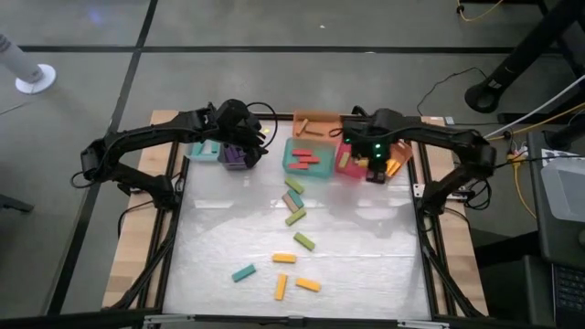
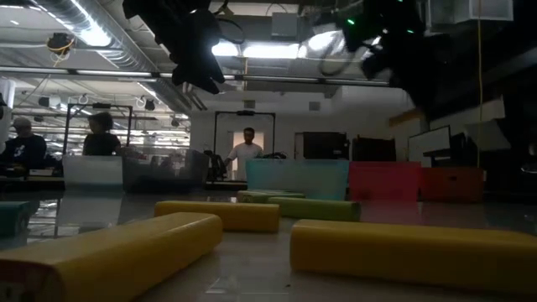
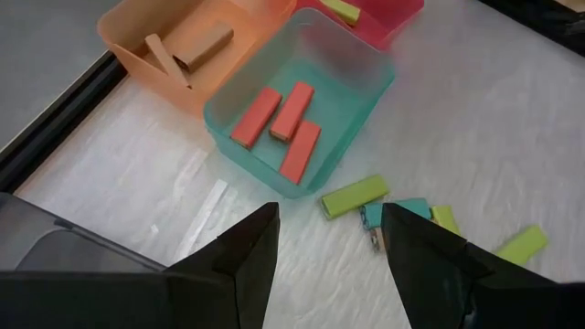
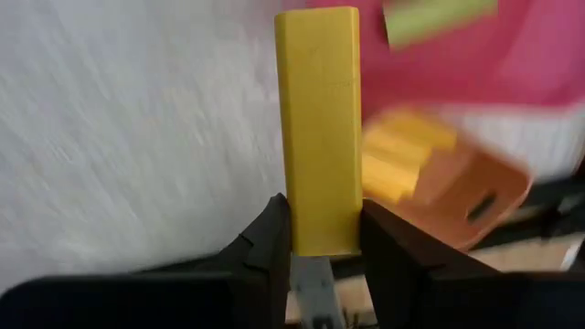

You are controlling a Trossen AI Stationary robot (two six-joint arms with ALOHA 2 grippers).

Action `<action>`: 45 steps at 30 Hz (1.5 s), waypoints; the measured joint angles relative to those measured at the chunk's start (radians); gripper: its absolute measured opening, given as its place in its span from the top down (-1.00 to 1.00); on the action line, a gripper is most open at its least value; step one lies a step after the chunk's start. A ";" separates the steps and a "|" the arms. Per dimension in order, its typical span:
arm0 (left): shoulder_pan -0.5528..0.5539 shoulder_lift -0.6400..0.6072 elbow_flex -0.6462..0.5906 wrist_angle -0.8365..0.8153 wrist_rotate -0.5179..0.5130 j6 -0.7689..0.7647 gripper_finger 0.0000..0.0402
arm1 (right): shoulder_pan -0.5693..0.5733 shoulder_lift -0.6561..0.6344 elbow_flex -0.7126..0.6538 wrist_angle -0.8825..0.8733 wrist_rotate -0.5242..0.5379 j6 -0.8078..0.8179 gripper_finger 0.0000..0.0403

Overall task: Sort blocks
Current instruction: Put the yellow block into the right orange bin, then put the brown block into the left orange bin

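Blocks point(image 1: 284, 259) lie scattered on the white table point(image 1: 228, 238)

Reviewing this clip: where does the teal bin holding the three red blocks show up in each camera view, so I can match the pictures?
High view: the teal bin sits in the bin row, between the two grippers.
Low view: its pale teal wall stands mid-picture, behind the green blocks.
Left wrist view: centre, beyond the open left gripper, red blocks inside.
Right wrist view: not in it.
Shared landmark: the pink bin touching its side.

blocks point(image 1: 294, 206) – scattered mid-table | three red – in teal bin point(image 3: 370, 87)
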 joint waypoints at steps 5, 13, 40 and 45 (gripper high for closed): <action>0.000 0.000 0.000 0.007 0.000 0.000 0.09 | -0.087 -0.077 -0.171 0.008 -0.004 0.000 0.46; 0.000 0.000 0.000 0.007 0.000 -0.025 0.09 | -0.185 -0.079 -0.360 0.088 0.147 -0.059 0.44; -0.020 0.000 0.000 0.007 0.001 -0.083 0.09 | -0.377 -0.055 -0.425 0.354 0.334 -0.064 -0.18; -0.047 0.000 0.000 0.007 0.001 -0.080 0.09 | -0.442 -0.038 -0.425 0.449 0.344 -0.064 -0.10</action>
